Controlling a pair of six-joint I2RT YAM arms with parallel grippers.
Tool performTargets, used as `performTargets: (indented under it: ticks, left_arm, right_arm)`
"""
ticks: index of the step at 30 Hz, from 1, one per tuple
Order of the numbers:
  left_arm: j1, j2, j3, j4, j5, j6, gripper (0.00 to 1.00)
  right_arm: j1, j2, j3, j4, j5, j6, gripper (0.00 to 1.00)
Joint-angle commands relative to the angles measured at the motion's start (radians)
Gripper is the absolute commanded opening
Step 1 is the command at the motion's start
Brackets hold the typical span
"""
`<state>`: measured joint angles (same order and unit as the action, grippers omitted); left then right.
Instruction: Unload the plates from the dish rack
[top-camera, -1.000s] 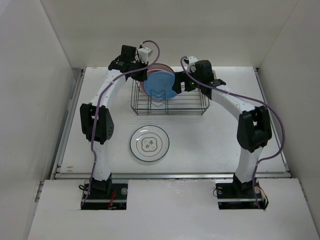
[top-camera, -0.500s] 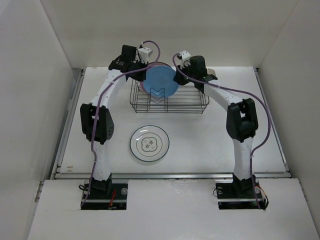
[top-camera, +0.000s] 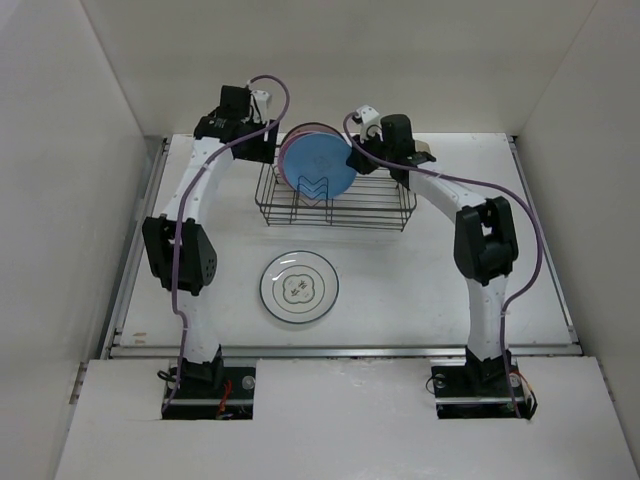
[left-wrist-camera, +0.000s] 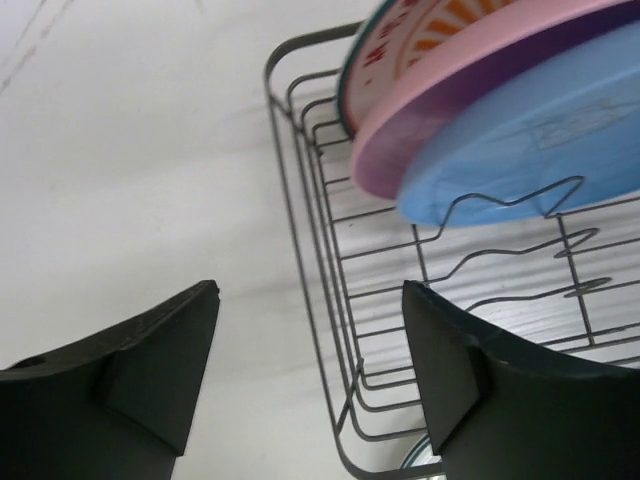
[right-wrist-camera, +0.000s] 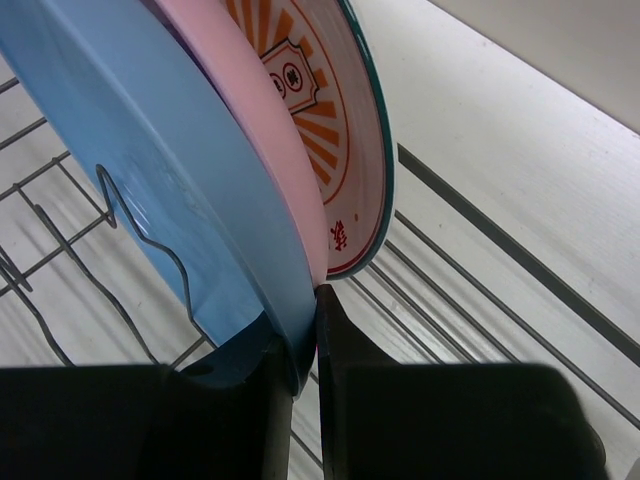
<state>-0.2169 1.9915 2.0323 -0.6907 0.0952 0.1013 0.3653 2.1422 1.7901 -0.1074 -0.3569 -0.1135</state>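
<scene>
Standing on edge in the dish rack (top-camera: 370, 205), the blue plate (top-camera: 318, 165) fronts the pink plate (left-wrist-camera: 420, 130) and the orange-patterned plate (right-wrist-camera: 310, 90). The right gripper (right-wrist-camera: 303, 345) is clenched on the blue plate's rim. The left gripper (left-wrist-camera: 310, 300) hangs spread and empty just outside the dish rack's left end. A white plate (top-camera: 299, 287) lies flat before the dish rack.

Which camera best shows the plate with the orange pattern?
Right wrist: the orange plate shows rays and red lettering clearly. Left wrist catches only part of its face; overhead, the blue plate and pink plate hide it.
</scene>
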Motion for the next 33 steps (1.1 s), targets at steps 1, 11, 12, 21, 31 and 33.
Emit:
performTargets:
  ticks: [1, 11, 12, 21, 31, 33]
  left_arm:
    - [0.014, 0.013, -0.041, -0.075, -0.037, -0.041, 0.67]
    - [0.033, 0.236, 0.083, -0.210, 0.093, -0.075, 0.20]
    - [0.033, 0.250, 0.092, -0.220, 0.118, -0.075, 0.12]
    - [0.051, 0.313, 0.083, -0.245, 0.294, -0.150, 0.00]
    - [0.070, 0.285, 0.052, -0.207, 0.333, -0.221, 0.00]
    - [0.079, 0.285, 0.052, -0.198, 0.333, -0.221, 0.00]
  right_arm:
    - [0.000, -0.083, 0.000, 0.063, -0.010, -0.009, 0.00]
    - [0.009, -0.166, -0.044, 0.092, 0.059, -0.038, 0.00]
    - [0.018, -0.179, -0.058, 0.104, 0.071, -0.051, 0.00]
    - [0.112, -0.297, -0.164, 0.153, 0.309, -0.216, 0.00]
    - [0.146, -0.439, -0.297, 0.285, 0.427, -0.267, 0.00]
    - [0.146, -0.426, -0.298, 0.276, 0.438, -0.285, 0.00]
